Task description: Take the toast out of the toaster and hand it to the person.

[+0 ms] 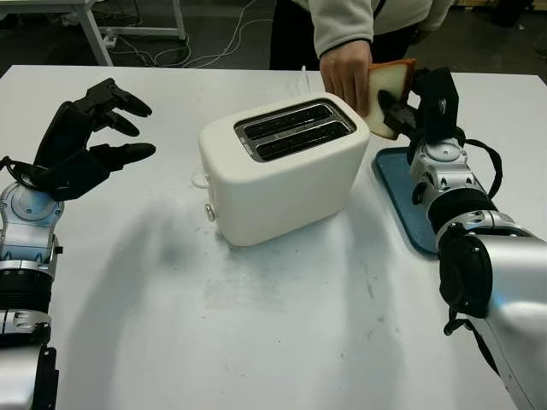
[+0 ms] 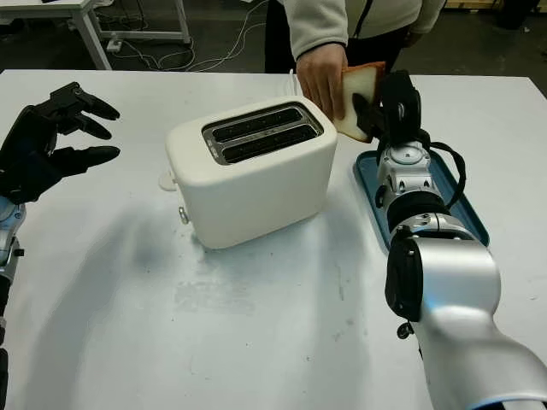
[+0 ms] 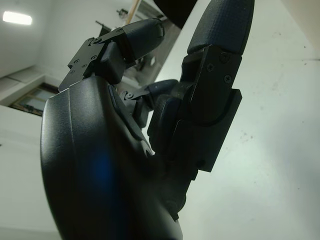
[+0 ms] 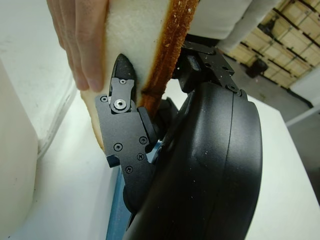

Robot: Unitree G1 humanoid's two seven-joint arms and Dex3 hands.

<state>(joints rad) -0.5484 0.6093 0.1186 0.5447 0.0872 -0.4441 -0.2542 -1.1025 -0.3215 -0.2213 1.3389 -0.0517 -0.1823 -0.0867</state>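
Handover step. The right hand (image 1: 402, 111) grips the toast (image 1: 389, 85), raised beyond the toaster (image 1: 282, 166), with the person's hand (image 1: 346, 75) already closed on its far edge. Release only once the person's grip bears the slice. The left hand (image 1: 90, 141) is open, idle above the surface (image 1: 282, 325). No legible markings.

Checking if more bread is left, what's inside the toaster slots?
Both slots of the toaster look empty, only metal guides showing; their bottoms are hidden. The toast is out, in the right hand.

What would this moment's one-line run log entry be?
phase: handover | right hand: shut on toast | person's hand: on toast | left hand: open, above table | toaster: slots empty
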